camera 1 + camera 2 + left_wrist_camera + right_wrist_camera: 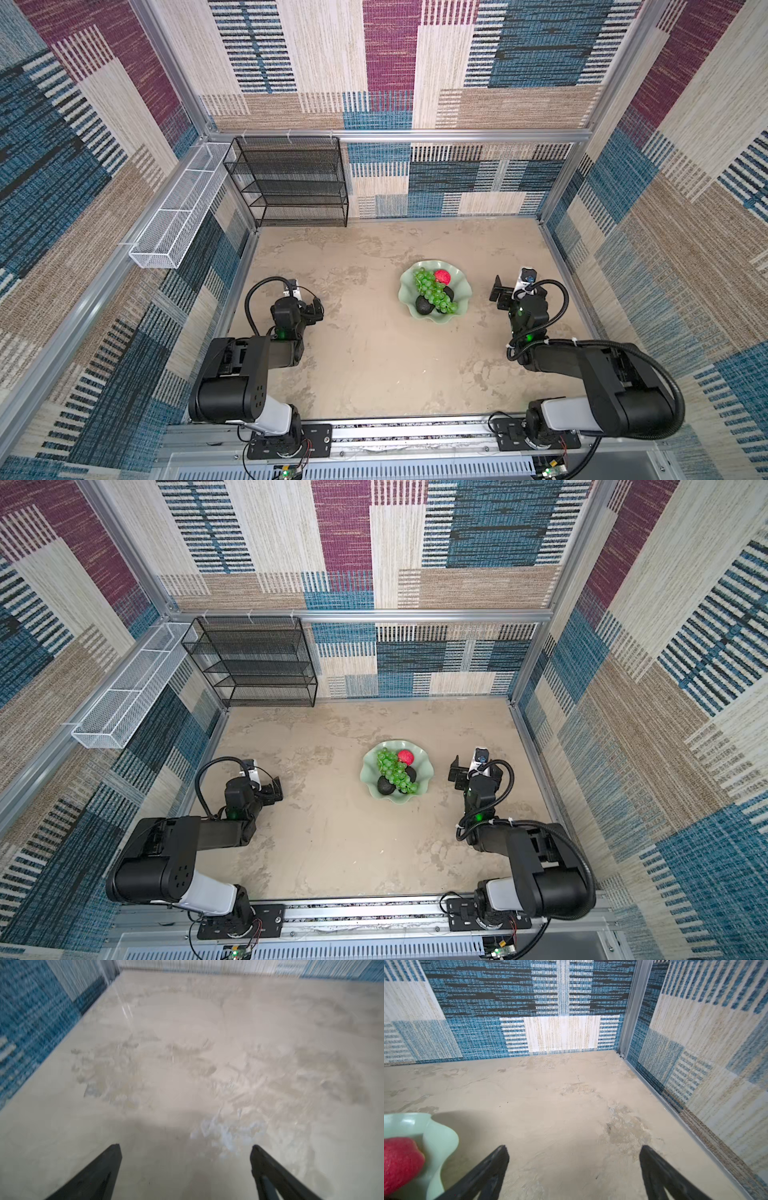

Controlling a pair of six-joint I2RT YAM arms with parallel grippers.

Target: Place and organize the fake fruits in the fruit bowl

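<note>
- Left arm (232,386) and right arm (615,390), black links on white base links, sit nearest the lens.
- Left end effector (314,308) (185,1147): fingers spread wide, nothing between them. It hangs over bare counter, well apart from the fruit bowl on its right.
- Right end effector (498,294) (573,1148): fingers spread wide, empty. It is just beside the bowl's right rim, not touching.
- Shallow pale mint-green fruit bowl (460,291) (422,771) (440,1138) with a wavy scalloped rim stands on the mottled beige counter (374,353).
- Bunch of glossy green grapes (434,291) (395,771) lies diagonally across the bowl's middle.
- One small red apple (442,276) (406,757) (400,1163) is at the bowl's far side, against the grapes.
- Two near-black pear-shaped avocados (424,306) (385,786) lie in the bowl: one at the near left; the second avocado (448,294) is part-hidden under the grapes.
</note>
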